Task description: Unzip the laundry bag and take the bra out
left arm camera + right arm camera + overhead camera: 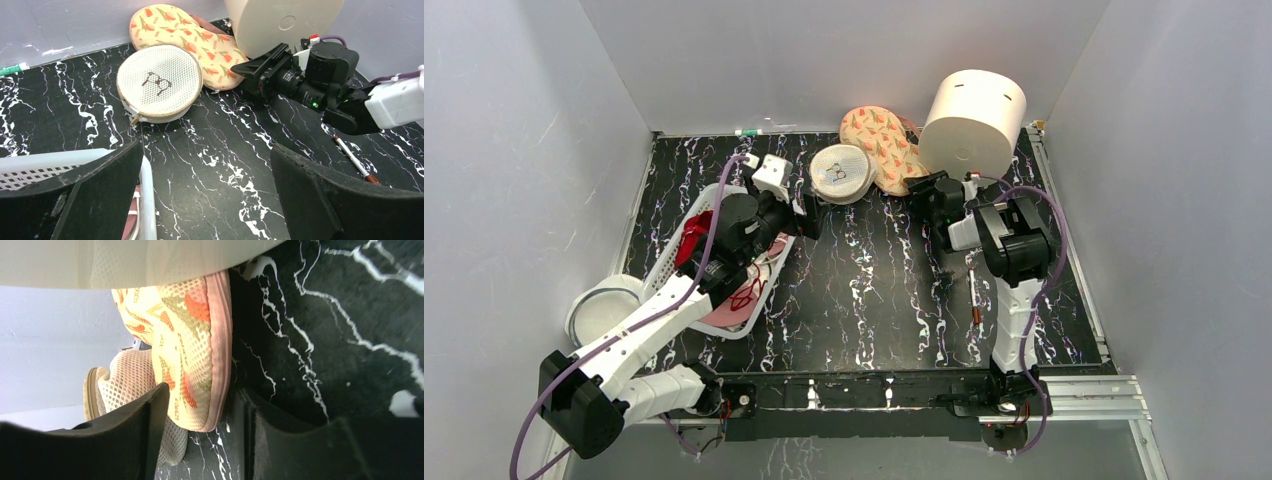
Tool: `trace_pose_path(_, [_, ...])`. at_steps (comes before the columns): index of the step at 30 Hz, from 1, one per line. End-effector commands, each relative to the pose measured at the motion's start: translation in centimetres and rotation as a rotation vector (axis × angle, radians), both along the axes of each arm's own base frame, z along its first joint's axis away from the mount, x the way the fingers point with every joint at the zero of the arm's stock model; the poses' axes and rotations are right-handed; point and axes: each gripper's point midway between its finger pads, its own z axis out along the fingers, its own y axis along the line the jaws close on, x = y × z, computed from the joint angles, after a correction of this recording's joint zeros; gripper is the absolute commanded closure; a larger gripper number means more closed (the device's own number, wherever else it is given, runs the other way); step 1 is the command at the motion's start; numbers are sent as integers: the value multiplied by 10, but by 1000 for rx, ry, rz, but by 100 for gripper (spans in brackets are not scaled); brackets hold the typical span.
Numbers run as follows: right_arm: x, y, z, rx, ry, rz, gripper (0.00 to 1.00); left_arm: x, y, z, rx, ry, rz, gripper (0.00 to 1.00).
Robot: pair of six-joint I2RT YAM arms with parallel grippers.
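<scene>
The right gripper, jaws apart, is hovering nearest. The laundry bag is lying at its eleven o'clock, stretching eleven-to-five.

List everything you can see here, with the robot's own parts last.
laundry bag: one, peach with orange-red leaf print and pink trim, back of the table, end under the drum
mesh disc: one, cream with a brown line drawing, round, overlapping the bag's left side
drum: one, cream, back right
basket: one, white, left side
red garment: one, in the basket
pink clothes: pale pink with red straps, in the basket
bowl: one, white, left of the basket
pen: one, white and brown, right side
table: one, black with white veins
left gripper: open, above the basket's edge
right gripper: open, fingers either side of the bag's end
</scene>
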Motion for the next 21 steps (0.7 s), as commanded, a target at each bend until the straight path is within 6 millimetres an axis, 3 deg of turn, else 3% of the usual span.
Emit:
trace_pose_path(1, [16, 5, 23, 15, -116, -44, 58, 1, -6, 7, -5, -28, -14, 2])
trace_pose_path(6, [12, 10, 24, 44, -138, -24, 72, 0, -7, 6, -3, -25, -18, 2])
trace_pose_path(13, [-10, 4, 40, 24, -189, -21, 95, 0, -14, -2, 15, -4, -33, 2])
trace_pose_path(21, [-58, 6, 57, 26, -214, 47, 97, 1, -22, -14, 40, 25, -49, 2])
